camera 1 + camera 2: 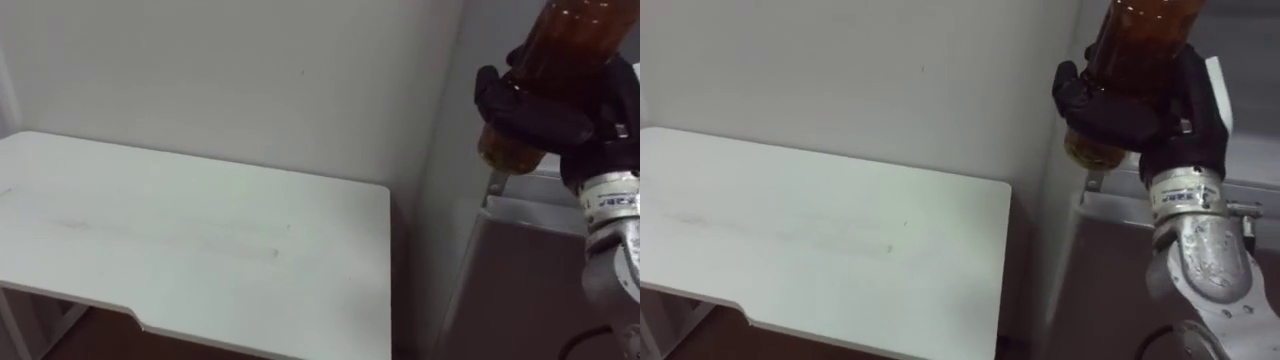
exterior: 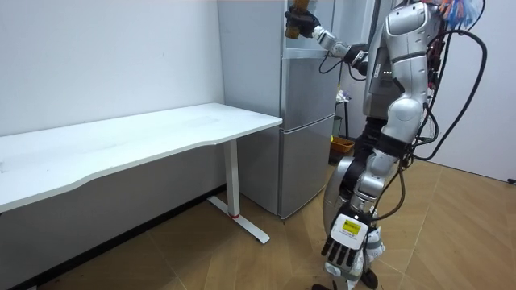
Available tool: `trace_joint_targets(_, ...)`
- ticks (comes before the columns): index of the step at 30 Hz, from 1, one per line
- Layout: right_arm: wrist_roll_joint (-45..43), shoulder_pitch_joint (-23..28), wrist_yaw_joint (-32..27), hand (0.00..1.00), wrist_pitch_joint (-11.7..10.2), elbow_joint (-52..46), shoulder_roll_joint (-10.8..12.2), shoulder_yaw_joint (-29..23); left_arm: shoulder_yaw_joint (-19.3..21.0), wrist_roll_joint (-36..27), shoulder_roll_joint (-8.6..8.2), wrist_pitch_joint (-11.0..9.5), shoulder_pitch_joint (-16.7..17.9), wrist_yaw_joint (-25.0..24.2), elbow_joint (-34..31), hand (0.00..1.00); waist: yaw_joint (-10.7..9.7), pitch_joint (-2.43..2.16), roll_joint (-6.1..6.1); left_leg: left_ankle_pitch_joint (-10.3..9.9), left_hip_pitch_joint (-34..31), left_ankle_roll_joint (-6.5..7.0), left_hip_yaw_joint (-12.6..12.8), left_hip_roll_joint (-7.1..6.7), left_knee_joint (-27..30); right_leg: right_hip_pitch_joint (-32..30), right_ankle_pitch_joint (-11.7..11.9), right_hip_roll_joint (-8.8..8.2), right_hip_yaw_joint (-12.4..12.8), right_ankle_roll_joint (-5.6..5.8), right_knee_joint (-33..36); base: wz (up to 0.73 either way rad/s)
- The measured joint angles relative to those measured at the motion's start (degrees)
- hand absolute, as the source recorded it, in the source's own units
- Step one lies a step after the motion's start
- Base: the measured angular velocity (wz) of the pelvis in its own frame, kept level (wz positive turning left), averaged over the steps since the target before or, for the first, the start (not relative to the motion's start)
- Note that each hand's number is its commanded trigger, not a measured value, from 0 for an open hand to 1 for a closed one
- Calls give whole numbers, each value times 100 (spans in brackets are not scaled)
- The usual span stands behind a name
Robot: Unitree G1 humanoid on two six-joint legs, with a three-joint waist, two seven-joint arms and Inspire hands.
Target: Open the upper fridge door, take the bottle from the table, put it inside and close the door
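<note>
White bench (image 1: 200, 240) fills the 8 o'clock part of the eye views. Plain grey wall (image 1: 250, 70) behind it. Silver fridge (image 2: 306, 121) stands just beside the bench's end, at 3 o'clock from it. Upper fridge door looks open, the rest closed in the room view.

Right robot hand (image 1: 540, 115) is raised at 1 o'clock in the eye views, black fingers (image 1: 520, 105) curled tight round the bottle (image 1: 575, 50). Bottle is clear with amber liquid, tilted, base at the low end toward 7 o'clock, top cut off by the frame edge. In the room view it is up in the air near the front of the upper fridge; can't tell if it touches.

Robot stands facing the fridge, at 3 o'clock from it in the room view. Left robot hand (image 2: 345, 250) hangs low near the floor at 6 o'clock, fingers relaxed and straight, holding nothing.
</note>
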Motion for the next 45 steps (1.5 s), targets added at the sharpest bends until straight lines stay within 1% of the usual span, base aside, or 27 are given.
trace_joint_targets(3, 191, -1, -9, 100, 15, -52, -206, -107, 59, -43, 2, -5, -26, -6, -39, 0, -45, -13, -14, -15, -105, 7, 39, 17, 45, -119, 2, 0, 43, -4, 7, -8)
trace_joint_targets(4, 221, 0, -13, 100, 18, -65, -225, -152, 60, -59, 2, -6, -29, -6, -43, 0, -56, -14, -15, -15, -109, 8, 53, 14, 44, -127, 3, 0, 49, -5, 7, -5)
trace_joint_targets(6, 217, -1, -40, 100, 33, -75, -259, -412, 73, -64, 0, -14, -32, 4, -44, 0, -133, -16, -16, -18, -108, 14, 81, -3, 39, -117, 5, -2, 48, -4, -6, 0)
trace_joint_targets(9, 192, -11, -203, 100, 49, -74, -315, -636, 73, -62, 0, -14, -26, 29, -24, 0, -237, -18, -6, -19, -94, 15, 90, -1, 21, -77, 6, -1, 46, -3, -10, 0)
trace_joint_targets(12, 192, -11, -334, 100, 66, -74, -364, -738, 73, -63, 0, -14, 17, 36, -26, 0, -342, -26, 25, -24, -66, 6, 109, 15, 0, -69, 6, 15, 64, -3, -12, -3)
trace_joint_targets(14, 192, -11, -361, 100, 109, -74, -396, -774, 70, -63, 0, -14, 19, 36, -26, 0, -358, -23, 54, -29, -24, -2, 148, 28, -20, -57, 6, 28, 107, -3, -10, -14)
trace_joint_targets(16, 190, -11, -380, 100, 153, -73, -400, -788, 78, -64, 0, -14, 23, 35, -20, 0, -356, -37, 83, -38, 13, -15, 233, 79, -32, -59, 12, 47, 183, -14, -4, -19)
trace_joint_targets(20, 226, -11, -388, 100, 162, 59, -409, -885, 89, -62, 1, -15, 22, 23, -20, 0, -367, -43, 92, -48, 54, -31, 289, 90, -22, -51, 27, 74, 244, -38, 1, -10)
trace_joint_targets(22, 312, -11, -392, 100, 166, 129, -455, -907, 92, -61, 2, -14, 23, 13, -16, 0, -365, -43, 92, -51, 54, -34, 297, 92, -15, -55, 28, 78, 255, -40, 2, -4)
trace_joint_targets(23, 345, -11, -384, 100, 177, 165, -512, -907, 97, -61, 2, -12, 33, 6, -15, 0, -364, -43, 93, -51, 55, -35, 322, 94, -14, -62, 28, 83, 281, -40, 1, -7)
trace_joint_targets(24, 357, -11, -379, 100, 225, 174, -558, -908, 119, -61, 2, -7, 50, 0, -15, 0, -361, -42, 90, -51, 61, -35, 340, 98, -15, -69, 28, 90, 311, -41, -1, -8)
trace_joint_targets(25, 360, -11, -379, 100, 250, 175, -571, -908, 142, -61, 2, -4, 59, -5, -15, 0, -361, -40, 85, -51, 66, -36, 349, 100, -15, -74, 28, 94, 324, -41, -4, -8)
trace_joint_targets(27, 362, -11, -370, 100, 322, 205, -620, -905, 222, -63, 4, 2, 89, -10, -16, 0, -357, -21, 49, -57, 93, -44, 385, 112, -16, -86, 27, 105, 361, -42, -10, -7)
trace_joint_targets(30, 362, -11, -373, 100, 417, 218, -679, -903, 223, -63, 9, 6, 100, -8, -16, 0, -359, -24, 14, -60, 91, -46, 399, 112, -23, -105, 27, 107, 376, -43, -11, -3)
trace_joint_targets(34, 370, -19, -312, 100, 421, 407, -687, -901, 223, -66, 42, 7, 103, -11, 26, 0, -325, -37, -14, -62, 111, -49, 403, 123, -33, -101, 32, 119, 406, -51, -10, -2)
trace_joint_targets(35, 371, -19, -301, 100, 447, 475, -687, -901, 224, -66, 47, 7, 106, -14, 42, 0, -322, -35, -16, -62, 111, -49, 401, 126, -34, -101, 34, 121, 406, -54, -10, 0)
trace_joint_targets(39, 372, -19, -294, 100, 672, 608, -687, -900, 227, -65, 55, 33, 131, -18, 45, 0, -325, -35, -15, -65, 97, -55, 402, 135, -36, -131, 37, 126, 417, -60, 1, -2)
trace_joint_targets(42, 372, -21, -302, 100, 728, 672, -688, -898, 227, -64, 72, 40, 131, -25, 46, 0, -324, -30, -24, -69, 96, -61, 409, 140, -37, -133, 37, 133, 427, -60, 0, -1)
trace_joint_targets(45, 370, -59, -319, 100, 731, 876, -689, -894, 225, -62, 117, 39, 131, -28, 48, 0, -326, -21, -43, -70, 90, -62, 410, 141, -35, -131, 38, 134, 428, -60, -3, 0)
